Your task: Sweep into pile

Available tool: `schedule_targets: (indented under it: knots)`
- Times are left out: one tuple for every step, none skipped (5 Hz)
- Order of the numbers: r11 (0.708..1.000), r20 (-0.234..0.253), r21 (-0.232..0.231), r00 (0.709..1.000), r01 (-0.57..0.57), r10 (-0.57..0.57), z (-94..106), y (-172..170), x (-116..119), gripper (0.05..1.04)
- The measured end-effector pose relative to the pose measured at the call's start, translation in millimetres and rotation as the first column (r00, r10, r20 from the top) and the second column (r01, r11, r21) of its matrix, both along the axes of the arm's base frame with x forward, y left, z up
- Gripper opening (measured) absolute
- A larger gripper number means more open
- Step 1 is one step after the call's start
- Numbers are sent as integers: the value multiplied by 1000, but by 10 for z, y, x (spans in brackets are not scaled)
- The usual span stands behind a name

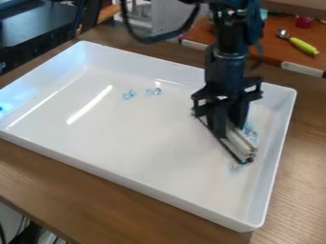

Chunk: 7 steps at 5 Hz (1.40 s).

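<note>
Keeping hold at the middle of the sweeper point(239, 144) seems best; the gripper point(227, 126) is closed on it, inside the white tray point(134, 184). The blue pieces point(250, 133) beside it look light and slippery, so its probably stiff edge should push gently.

Table point(76, 190): brown wood | on it: white rectangular tray point(274, 138)

Bluish bits point(129, 95), scattered (in tray point(140, 136)), slanting sweeper point(237, 144)
</note>
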<state>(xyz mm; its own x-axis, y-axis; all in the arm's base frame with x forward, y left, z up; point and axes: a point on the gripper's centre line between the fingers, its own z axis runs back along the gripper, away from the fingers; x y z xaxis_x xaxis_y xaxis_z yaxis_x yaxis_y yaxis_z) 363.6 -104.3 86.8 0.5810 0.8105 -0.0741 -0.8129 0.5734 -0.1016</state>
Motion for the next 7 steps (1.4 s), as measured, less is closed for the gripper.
schedule_targets:
  knots:
    - [1000, 10, 0, 1000, 13, -13, 19, -49, 115, 366]
    - [999, 7, -9, 999, 54, -54, 78, 74, 83, 366]
    - [997, 45, -57, 997, 59, -56, 479, 464, -51, 366]
    - [987, 62, -120, 993, 107, -100, 800, 930, -230, 366]
    - [983, 25, -101, 988, 155, -154, 849, 1374, -407, 366]
    - [977, -6, -12, 977, 212, -212, 777, 1777, -483, 366]
    - [954, -38, 71, 957, 291, -289, 598, 2020, -488, 366]
